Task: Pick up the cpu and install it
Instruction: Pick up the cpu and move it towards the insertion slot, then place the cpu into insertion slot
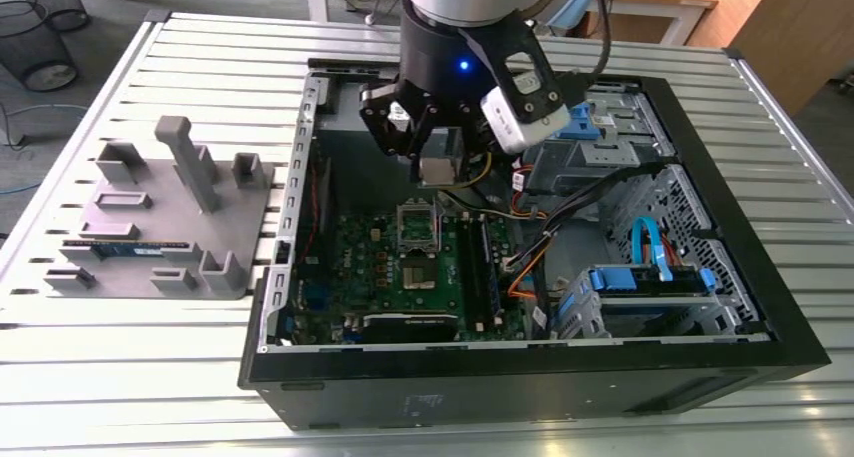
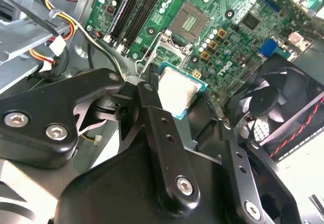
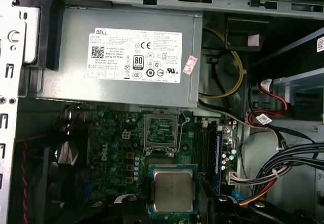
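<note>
While the black two-fingered gripper (image 1: 437,167) clamps the small square silver-topped cpu (image 3: 173,191) by its edges, above and near the open metal-framed socket (image 3: 161,131), I judge alignment matters most: chip level, corners squared to that socket.

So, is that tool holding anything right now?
Tool: closed, holding the small square chip over the circuit board.

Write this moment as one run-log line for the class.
pincer: shut on cpu | place: above motherboard, inside case | socket: open, empty | cpu: not seated
</note>
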